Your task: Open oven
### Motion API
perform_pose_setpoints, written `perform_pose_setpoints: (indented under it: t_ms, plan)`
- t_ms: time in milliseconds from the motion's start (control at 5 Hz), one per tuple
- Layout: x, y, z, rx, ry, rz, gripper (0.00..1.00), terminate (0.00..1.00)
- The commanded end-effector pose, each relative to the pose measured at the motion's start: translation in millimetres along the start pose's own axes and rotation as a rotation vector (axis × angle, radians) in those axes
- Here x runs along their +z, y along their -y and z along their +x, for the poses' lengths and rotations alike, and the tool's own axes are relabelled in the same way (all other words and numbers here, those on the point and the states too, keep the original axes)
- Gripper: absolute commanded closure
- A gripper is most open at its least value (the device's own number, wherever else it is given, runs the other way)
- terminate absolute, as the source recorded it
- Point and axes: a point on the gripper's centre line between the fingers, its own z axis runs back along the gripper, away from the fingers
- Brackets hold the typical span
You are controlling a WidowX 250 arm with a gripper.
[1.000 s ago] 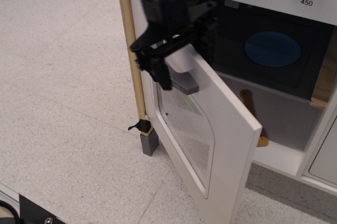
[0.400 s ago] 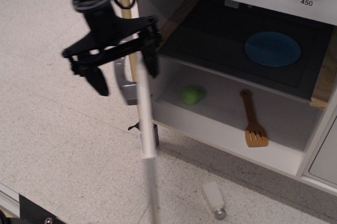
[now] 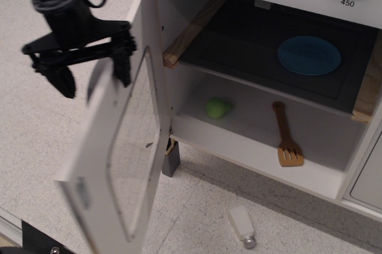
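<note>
Now, risk: the wide-swung door (image 3: 116, 158) is hanging loose, and could be drifting back shut or knocking the claw (image 3: 92, 69), since nothing is pinching it.
Second risk: the salt shaker (image 3: 243, 226) is lying on the floor near the door's sweep.
Claw: its fingers are standing spread, gripping nothing that I can make out.
Oven (image 3: 256, 141): it is sitting to the right of the claw, cavity exposed, with the door's outer edge just beside the fingers (image 3: 123, 63).
</note>
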Motion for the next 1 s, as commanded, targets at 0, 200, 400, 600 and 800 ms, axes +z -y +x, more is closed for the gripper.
perform_pose_setpoints:
  t_ms: [0,200,400,600,800]
  plan:
    - [23.4,-3.1,32.3,-0.028,0.05,0.013,0.0,0.0]
    - [41.5,18.6,27.1,0.039,0.04,0.015,0.0,0.0]
    - [63.8,41.8,25.2,0.115,0.027,-0.029,0.0,0.0]
    - [72.5,65.7,18.5,0.191,0.025,-0.039,0.0,0.0]
    - [44.5,83.3,11.0,0.29,-0.01,-0.015,0.0,1.0]
